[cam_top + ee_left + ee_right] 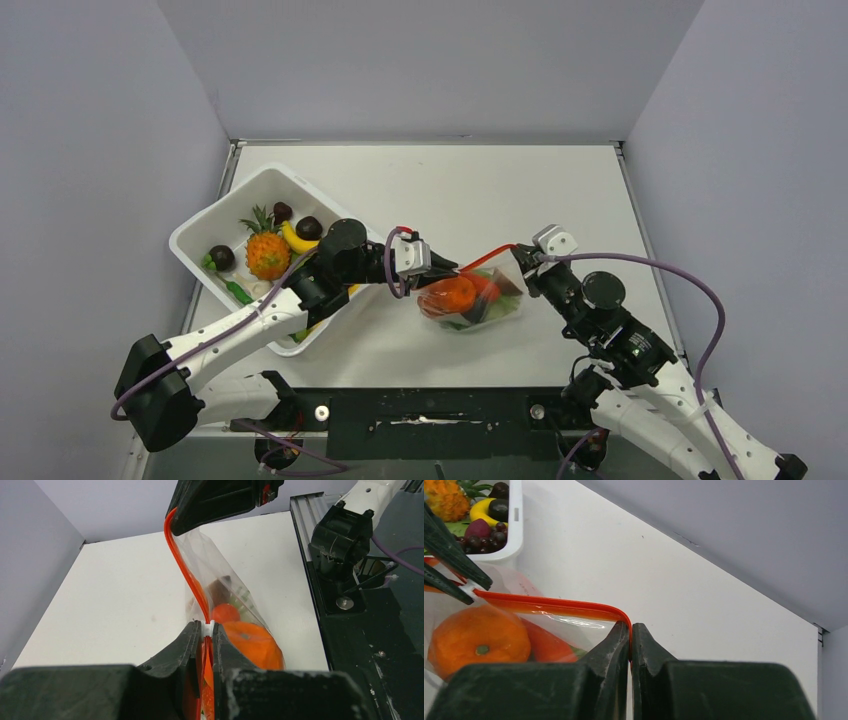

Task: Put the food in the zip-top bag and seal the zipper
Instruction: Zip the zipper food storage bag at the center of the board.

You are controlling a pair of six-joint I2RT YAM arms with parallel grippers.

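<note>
Top view: zip-top bag lies mid-counter, toward the near edge, between my arms. Its zipper runs left to right; left jaws grip the white slider partway along, right jaws one end. Pineapple and more sit in the tub by the left edge.

Left wrist: left jaws narrow, pinching the strip, which runs straight away toward the right jaws.

Right wrist: right jaws clamped on the strip's corner; orange inside. Whether the track between is pressed closed, I cannot tell. Bag bottom cut off.
</note>
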